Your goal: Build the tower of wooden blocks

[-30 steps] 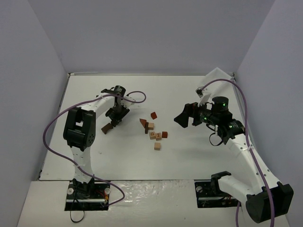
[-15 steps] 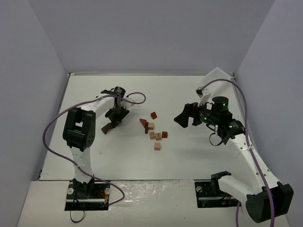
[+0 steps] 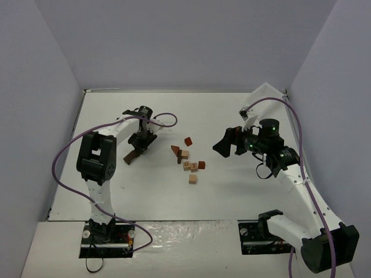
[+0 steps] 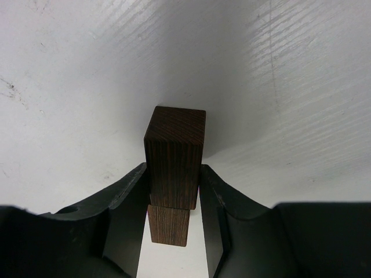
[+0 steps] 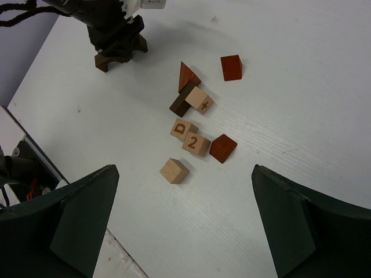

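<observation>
My left gripper (image 3: 138, 148) is shut on a dark brown elongated wood block (image 4: 174, 155), whose far end points at the table at the left (image 3: 130, 157). The same block (image 5: 104, 60) shows under that gripper in the right wrist view. The tower (image 5: 191, 92) is a low cluster in mid-table: a red wedge (image 5: 185, 75), a dark block (image 5: 179, 105) and a pale cube (image 5: 200, 99). Near it lie pale "D" (image 5: 183, 128) and "2" (image 5: 196, 144) cubes, two red-brown cubes (image 5: 222, 147) (image 5: 231, 67) and a plain pale cube (image 5: 174, 171). My right gripper (image 3: 228, 142) hangs open above and right of them.
White walls close in the table (image 3: 145, 191) on the left, back and right. A white sheet (image 3: 266, 90) leans in the back right corner. Purple cables (image 3: 165, 119) loop off both arms. The table's near edge (image 5: 116, 255) runs far from the right fingers.
</observation>
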Motion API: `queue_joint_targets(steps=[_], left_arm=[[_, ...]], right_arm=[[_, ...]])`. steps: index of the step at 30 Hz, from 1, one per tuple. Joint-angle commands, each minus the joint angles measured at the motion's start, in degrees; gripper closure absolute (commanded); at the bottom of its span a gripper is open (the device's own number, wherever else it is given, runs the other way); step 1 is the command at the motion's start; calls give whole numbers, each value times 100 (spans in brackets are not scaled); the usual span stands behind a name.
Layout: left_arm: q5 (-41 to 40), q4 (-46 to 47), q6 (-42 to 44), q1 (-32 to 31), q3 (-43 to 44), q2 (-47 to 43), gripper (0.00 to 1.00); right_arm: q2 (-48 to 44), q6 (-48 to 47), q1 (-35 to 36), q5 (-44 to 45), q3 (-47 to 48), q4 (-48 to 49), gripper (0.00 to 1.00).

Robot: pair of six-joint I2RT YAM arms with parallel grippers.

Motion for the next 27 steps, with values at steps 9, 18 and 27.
queue_joint_targets(steps=[9,18,27], left_arm=[[-123,1,-83,64,72,-380,64],[-98,6,-127,108,73,-404,61],[-51,1,-235,108,-4,-491,60]], right_arm=[[-23,-57,-23,-197,16,280,3],[-14,-65,-23,-239,25,280,3],[-38,-59,-23,-230,8,280,3]])
